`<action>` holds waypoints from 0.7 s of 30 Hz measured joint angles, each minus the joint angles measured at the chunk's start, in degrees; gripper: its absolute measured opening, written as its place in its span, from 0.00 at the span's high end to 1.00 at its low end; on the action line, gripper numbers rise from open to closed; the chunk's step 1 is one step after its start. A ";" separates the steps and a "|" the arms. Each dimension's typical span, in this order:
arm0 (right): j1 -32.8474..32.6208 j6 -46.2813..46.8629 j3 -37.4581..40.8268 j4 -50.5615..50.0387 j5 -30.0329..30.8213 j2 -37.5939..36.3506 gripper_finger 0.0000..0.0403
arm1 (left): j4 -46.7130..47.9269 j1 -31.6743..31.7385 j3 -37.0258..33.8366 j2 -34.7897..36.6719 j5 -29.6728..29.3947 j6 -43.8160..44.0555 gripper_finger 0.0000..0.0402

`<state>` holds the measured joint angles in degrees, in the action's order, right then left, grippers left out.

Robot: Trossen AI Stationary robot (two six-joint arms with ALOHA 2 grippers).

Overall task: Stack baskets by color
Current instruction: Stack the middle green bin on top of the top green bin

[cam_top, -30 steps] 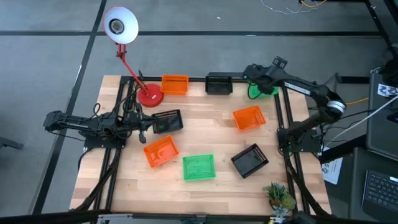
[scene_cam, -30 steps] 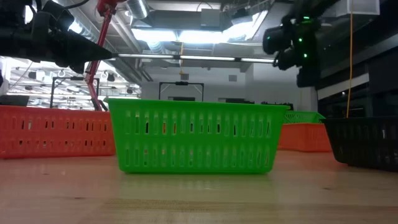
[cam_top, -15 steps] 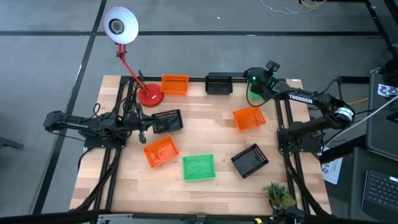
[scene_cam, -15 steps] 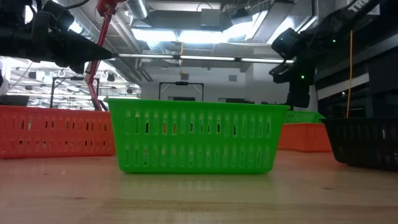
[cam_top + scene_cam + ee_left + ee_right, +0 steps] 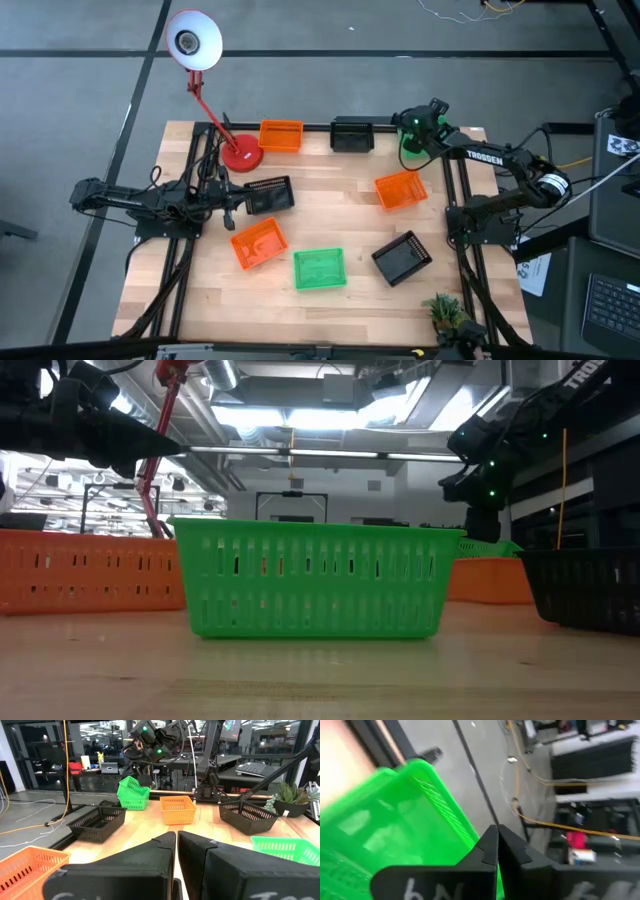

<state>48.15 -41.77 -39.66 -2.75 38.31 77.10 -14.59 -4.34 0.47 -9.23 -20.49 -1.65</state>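
Observation:
Baskets lie scattered on the wooden table: orange ones, black ones, and a single green one near the front. At the far right corner, one green basket sits tilted in another green basket. My right gripper is shut just above that pair, slanting down. My left gripper is shut and level at the table's left, beside the black basket there. My right gripper's shut fingertips stand close against the wall of the upper green basket at the far right corner. They come at it slanting down. I cannot tell whether they touch it.
A desk lamp with a red base and a white head stands at the far left. A small plant sits at the near right corner. Black frame rails run along the table's left and right sides.
My right gripper has sunk toward the green baskets at the far right corner, its arm stretching out and its wrist tipping and turning. The other baskets have stayed where they were.

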 joint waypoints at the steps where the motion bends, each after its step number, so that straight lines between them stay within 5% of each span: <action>1: 0.38 0.86 0.00 -0.05 -1.39 0.00 1.00 | 0.00 0.00 -0.02 0.00 -0.02 0.00 0.97; 15: 5.91 5.97 0.00 -5.56 -11.40 0.00 1.00 | 0.00 -0.02 0.00 0.00 0.00 -0.04 0.97; 21: 4.60 6.00 -0.74 -3.66 -7.91 -0.18 1.00 | 0.00 -0.02 -0.02 0.00 0.00 -0.04 0.97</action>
<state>52.75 -35.77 -40.40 -6.40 30.39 76.92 -14.59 -4.36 0.45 -9.23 -20.49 -1.69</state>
